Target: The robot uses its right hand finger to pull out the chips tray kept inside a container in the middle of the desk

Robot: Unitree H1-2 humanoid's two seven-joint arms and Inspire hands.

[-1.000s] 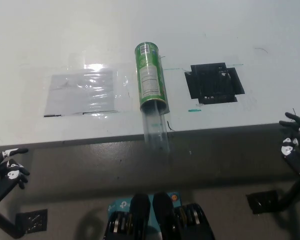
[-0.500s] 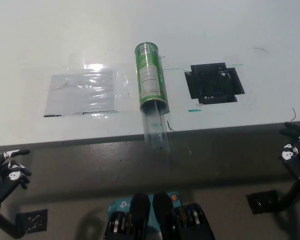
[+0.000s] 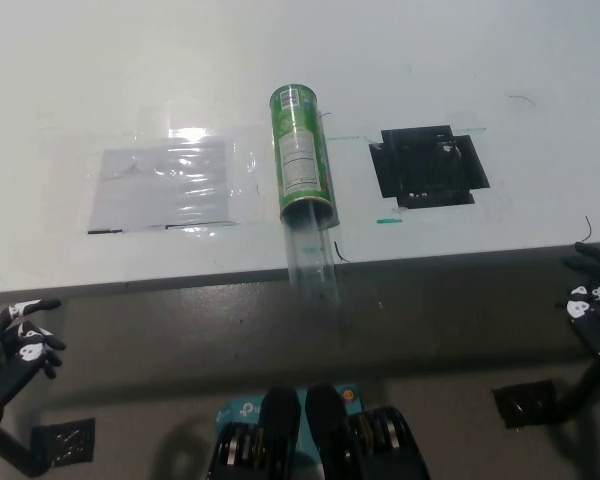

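Note:
A green chips can [image 3: 302, 155] lies on its side in the middle of the white desk [image 3: 280, 50], its open end toward me. A clear plastic tray [image 3: 313, 260] sticks out of that end and reaches past the desk's front edge. My black right hand [image 3: 595, 300] hangs at the far right, below the desk edge, fingers apart and holding nothing. My black left hand [image 3: 10, 345] rests at the lower left, also below the edge, with its fingers spread and empty.
A sheet of clear plastic [image 3: 165, 185] is taped flat to the desk left of the can. A black square patch [image 3: 428, 165] lies right of the can. Black tape marks [image 3: 525, 400] sit on the floor.
My right hand has dropped a little lower and drifted toward the picture's right edge. The left hand shifted slightly. The can and tray have not moved.

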